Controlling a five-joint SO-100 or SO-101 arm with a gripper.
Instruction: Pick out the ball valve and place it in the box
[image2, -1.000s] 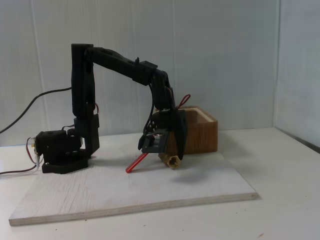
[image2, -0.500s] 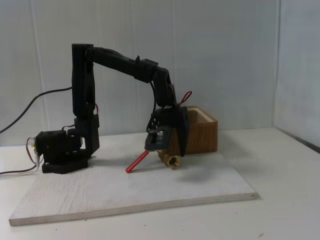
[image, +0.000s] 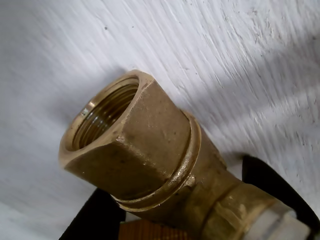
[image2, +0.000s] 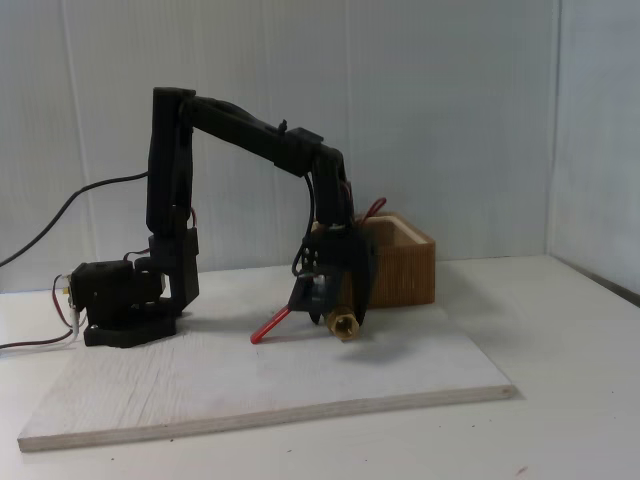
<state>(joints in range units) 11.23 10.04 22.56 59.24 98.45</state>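
Gripper (image2: 340, 312) shown clamped on the ball valve (image2: 343, 324), which is still resting on the board with its shadow cast on the surface beside it. In the fixed view the box (image2: 400, 262) is seen just beyond and to the right of the gripper, its rim at about the height of the gripper's upper part; the coming transfer is judged to require a lift over the near wall and a short travel rightward and away from the camera. The long axis of the valve is set by its red lever handle (image2: 269, 326), which slopes down to the left, away from the box, while the brass body with its open threaded end lies on the board at the fingertips. Clearance of the trailing handle over the wall is judged to be the critical point.

Largest of the surroundings is the pale table (image2: 560, 400), backed by plain white walls. On it lies a whitewashed wooden board (image2: 250, 385), on which the arm's base (image2: 120, 300) is mounted at the left, with cables trailing off to the left edge. The box is placed at the board's far right corner.

In the wrist view, the valve's hexagonal threaded end (image: 130, 150) is seen close up against the grained white board (image: 225, 55), with dark parts of the fingers (image: 275, 185) visible on either side of the body.
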